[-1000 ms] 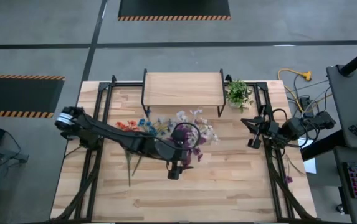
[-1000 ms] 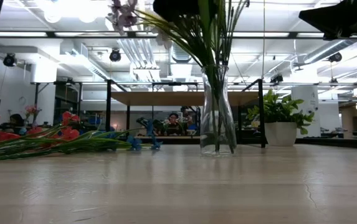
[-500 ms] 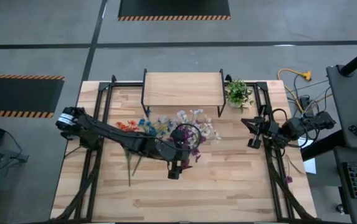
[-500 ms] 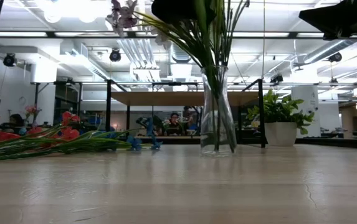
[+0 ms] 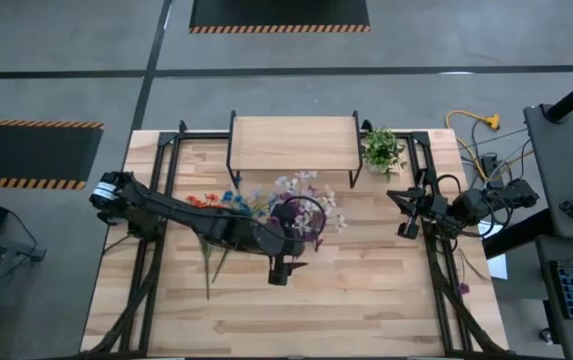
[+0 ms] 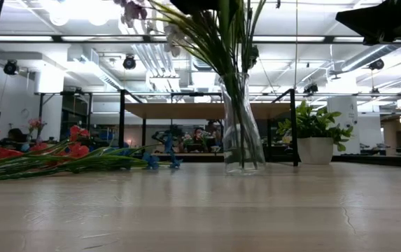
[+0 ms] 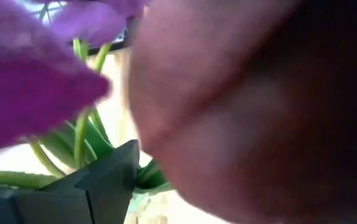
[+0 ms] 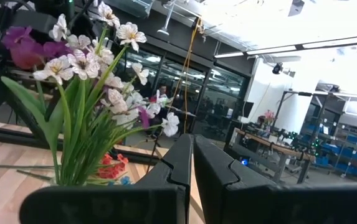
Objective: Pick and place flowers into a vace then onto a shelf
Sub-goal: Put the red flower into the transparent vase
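The clear glass vase (image 5: 302,214) stands mid-table and holds a bunch of white and purple flowers (image 5: 308,198); in the low view the vase (image 6: 241,133) leans with its mouth toward the table's left. My left gripper (image 5: 288,238) is just near of the vase, up among the stems, and shows as a dark shape (image 6: 200,4) at the top of the low view. More flowers (image 5: 216,203), red, orange and blue, lie flat on the table left of the vase. The shelf (image 5: 294,143) stands at the far edge. My right gripper (image 5: 402,212) waits shut at the table's right. My left gripper is on the green stems (image 7: 81,134) of the purple flowers, high above the vase mouth. One dark finger (image 7: 97,186) shows beside the stems; blurred petals hide the other finger and the contact. The stems run down into the vase, whose base rests on the table.
A small potted plant (image 5: 381,150) sits right of the shelf at the far edge. Black frame rails run along the table's left and right sides. Bare wood lies across the near half of the table. People sit in the room behind the table (image 6: 194,136).
My left gripper has barely moved. The bunch now leans left, and the vase has tipped and shifted slightly left.
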`<state>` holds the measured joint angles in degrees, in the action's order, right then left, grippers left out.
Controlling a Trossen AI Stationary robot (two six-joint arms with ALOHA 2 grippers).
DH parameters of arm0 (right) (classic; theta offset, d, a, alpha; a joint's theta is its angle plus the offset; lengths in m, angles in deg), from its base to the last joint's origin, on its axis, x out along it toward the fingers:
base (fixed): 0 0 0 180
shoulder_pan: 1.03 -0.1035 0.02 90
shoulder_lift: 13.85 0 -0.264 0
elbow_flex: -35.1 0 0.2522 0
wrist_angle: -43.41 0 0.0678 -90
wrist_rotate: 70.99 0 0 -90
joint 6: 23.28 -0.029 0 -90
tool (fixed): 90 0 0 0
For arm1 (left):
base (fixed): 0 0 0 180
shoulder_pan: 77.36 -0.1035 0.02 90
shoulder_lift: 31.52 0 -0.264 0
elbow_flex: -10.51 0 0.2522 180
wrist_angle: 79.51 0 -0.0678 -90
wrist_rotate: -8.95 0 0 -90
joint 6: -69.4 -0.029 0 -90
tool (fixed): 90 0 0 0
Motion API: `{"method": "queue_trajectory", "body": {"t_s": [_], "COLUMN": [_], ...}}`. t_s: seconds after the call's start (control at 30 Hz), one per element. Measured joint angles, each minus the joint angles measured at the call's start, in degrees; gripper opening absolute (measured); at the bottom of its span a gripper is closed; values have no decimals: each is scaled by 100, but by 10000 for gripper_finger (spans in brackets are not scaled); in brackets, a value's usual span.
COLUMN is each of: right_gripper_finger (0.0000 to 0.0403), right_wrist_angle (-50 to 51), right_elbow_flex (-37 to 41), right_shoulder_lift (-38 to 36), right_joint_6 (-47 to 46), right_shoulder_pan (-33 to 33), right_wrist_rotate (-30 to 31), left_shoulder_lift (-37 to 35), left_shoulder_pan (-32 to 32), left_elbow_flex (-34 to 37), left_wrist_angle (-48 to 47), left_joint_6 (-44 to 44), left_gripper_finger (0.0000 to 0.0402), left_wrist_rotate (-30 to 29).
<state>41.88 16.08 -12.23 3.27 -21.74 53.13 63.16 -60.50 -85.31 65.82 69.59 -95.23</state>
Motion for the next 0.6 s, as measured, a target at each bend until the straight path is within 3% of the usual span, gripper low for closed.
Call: {"method": "queue_trajectory", "body": {"t_s": [0.6], "right_gripper_finger": [9], "right_wrist_angle": [2], "right_elbow_flex": [0], "right_shoulder_lift": [0], "right_joint_6": [0], "right_shoulder_pan": [-1], "right_wrist_rotate": [12], "left_shoulder_lift": [48], "left_shoulder_pan": [2], "left_elbow_flex": [-135], "left_wrist_angle": [-61], "left_joint_6": [-56], "left_gripper_finger": [301], "left_wrist_rotate": [66]}}
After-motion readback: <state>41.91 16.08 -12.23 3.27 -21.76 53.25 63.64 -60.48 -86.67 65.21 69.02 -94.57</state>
